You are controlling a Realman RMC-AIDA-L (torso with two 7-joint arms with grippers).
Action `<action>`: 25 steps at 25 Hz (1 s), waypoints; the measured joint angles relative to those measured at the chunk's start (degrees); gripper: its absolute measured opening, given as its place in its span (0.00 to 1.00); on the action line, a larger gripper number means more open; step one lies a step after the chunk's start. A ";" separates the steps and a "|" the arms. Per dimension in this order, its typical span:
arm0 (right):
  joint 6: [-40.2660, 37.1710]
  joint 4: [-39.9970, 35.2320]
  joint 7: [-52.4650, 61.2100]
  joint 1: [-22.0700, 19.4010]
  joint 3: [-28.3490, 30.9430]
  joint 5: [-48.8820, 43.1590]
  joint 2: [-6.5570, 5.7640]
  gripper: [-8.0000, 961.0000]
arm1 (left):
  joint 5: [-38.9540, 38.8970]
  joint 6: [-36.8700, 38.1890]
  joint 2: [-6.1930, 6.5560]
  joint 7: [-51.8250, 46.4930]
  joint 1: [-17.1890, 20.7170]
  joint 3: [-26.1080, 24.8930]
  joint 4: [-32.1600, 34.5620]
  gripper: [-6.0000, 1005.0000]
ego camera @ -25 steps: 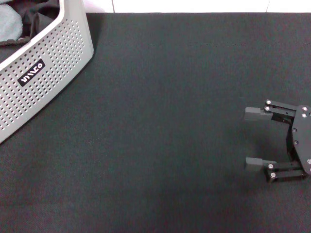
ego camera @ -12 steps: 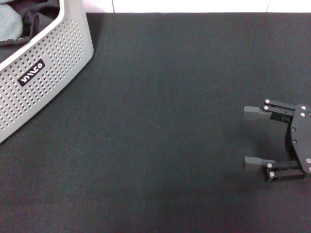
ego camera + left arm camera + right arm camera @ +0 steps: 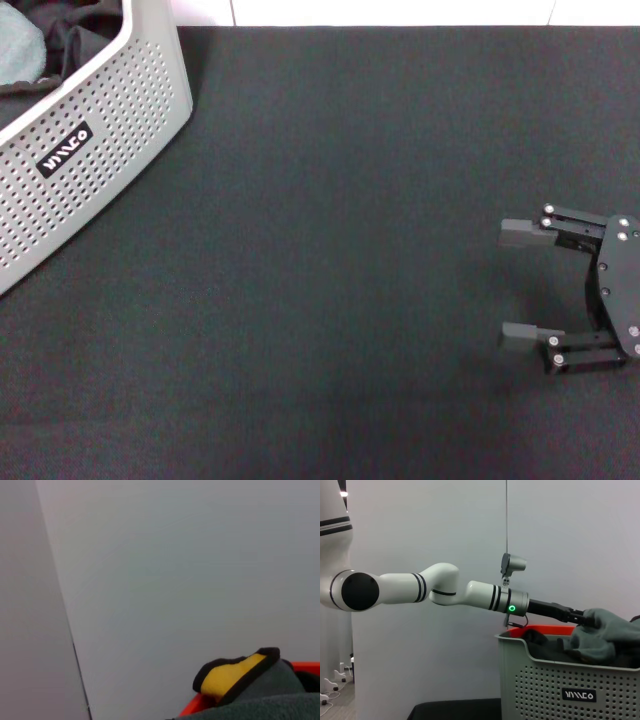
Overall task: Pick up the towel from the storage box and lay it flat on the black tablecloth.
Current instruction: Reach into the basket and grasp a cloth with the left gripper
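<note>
The towel is bunched grey-green over the storage box, raised above its rim. My left gripper reaches over the box from the white arm and is shut on the towel's fold. In the left wrist view the towel's yellow corner with black edging is close up. In the head view only a patch of the towel shows inside the storage box at the far left. My right gripper is open and empty well above the black tablecloth at the right.
A plain black cloth also lies in the box beside the towel. The box carries a black label with white letters. An orange-red edge shows behind the towel. A white wall lies beyond the table.
The grey-green patch of towel in the box has stayed nearly the same in the head view. My right gripper has stayed in place, still open.
</note>
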 joint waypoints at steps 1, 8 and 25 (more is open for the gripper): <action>0.00 0.00 0.00 0.05 0.00 0.00 -0.01 0.89 | -0.04 0.11 0.00 0.00 0.26 -0.01 0.05 0.79; 0.01 0.00 0.00 0.23 0.07 0.00 -0.08 0.89 | -0.49 2.01 -0.36 -0.01 1.46 -0.56 1.09 0.79; -0.13 0.09 0.00 0.23 0.09 -0.01 0.12 0.89 | -4.97 5.00 1.79 6.99 -4.03 -5.23 -8.92 0.79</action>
